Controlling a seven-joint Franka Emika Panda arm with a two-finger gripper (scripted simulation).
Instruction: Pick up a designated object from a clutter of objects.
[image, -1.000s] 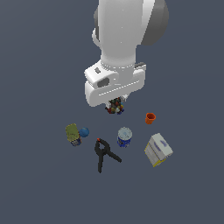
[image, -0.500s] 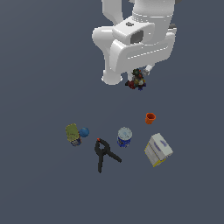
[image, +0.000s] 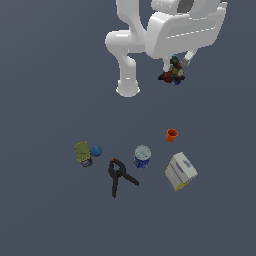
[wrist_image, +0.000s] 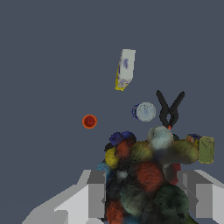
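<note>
Gripping the speckled cluster (image: 173, 71) between both fingers, the gripper (image: 175, 65) hangs clenched on it high above the dark grey floor (image: 45, 210). Below lie the orange cup (image: 171, 135), blue-white can (image: 142, 156), white box (image: 180, 171), black clamp (image: 118, 176) and what seems an olive-green item (image: 83, 152). The arm has risen further since half a second ago.

The robot arm (image: 165, 35) is cut off by the exterior view's top edge. In the wrist view, the speckled cluster (wrist_image: 144, 175) hides part of the olive-green item (wrist_image: 205, 149); both gripper fingers (wrist_image: 94, 194) run off the bottom edge.
</note>
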